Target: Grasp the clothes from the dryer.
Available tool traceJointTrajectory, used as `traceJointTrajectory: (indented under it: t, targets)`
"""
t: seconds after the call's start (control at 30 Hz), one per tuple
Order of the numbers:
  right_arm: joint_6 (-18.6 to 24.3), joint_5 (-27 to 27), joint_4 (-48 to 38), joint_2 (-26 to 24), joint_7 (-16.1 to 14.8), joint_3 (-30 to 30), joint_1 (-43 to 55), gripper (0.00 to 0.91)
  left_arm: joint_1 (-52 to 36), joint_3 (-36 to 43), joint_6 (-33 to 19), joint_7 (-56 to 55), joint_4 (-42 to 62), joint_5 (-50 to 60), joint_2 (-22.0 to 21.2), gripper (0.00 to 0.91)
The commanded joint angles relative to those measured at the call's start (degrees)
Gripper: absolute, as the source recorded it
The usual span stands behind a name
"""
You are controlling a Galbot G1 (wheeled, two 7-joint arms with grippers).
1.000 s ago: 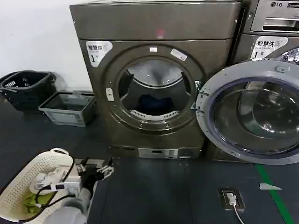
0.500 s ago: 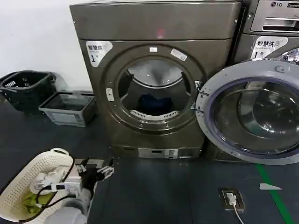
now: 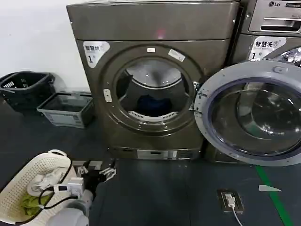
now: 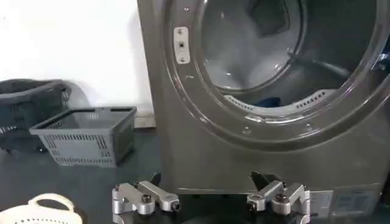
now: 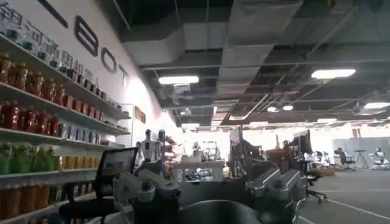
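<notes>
Left end effector [image 3: 101, 173] sits low over the floor with its fingers spread wide, white laundry basket [image 3: 19, 188] right beside it. Ahead and higher up, the dryer [image 3: 150, 80] stands with its door [image 3: 249, 113] swung open, dark blue clothes [image 3: 151, 104] lying inside the drum, well apart from the end effector. Right end effector [image 5: 207, 185] points off at a shelf of bottles [image 5: 36, 122], fingers apart.

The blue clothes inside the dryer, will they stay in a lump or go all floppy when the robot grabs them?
Probably floppy: the clothes lie as a soft crumpled heap on the drum floor of the dryer, so loose ends would likely dangle. They look small beside the porthole, so likely light. The left gripper, open and low in front of the machine, might pinch only one fold.
</notes>
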Motion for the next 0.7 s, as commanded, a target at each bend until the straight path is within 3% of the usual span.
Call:
traceJointTrajectory:
  t: [0.03,0.7]
  targets:
    - [0.26,0.05,0.08,0.05,0.17,-0.02,-0.04,0.907,0.05,-0.01,2.81,0.02,0.04,-0.05,-0.02,0.907]
    - [0.52,0.06,-0.11,0.26,0.47,-0.27,0.16,0.907,0.32,-0.2,2.81,-0.14,0.28,-0.38,-0.23,0.907]
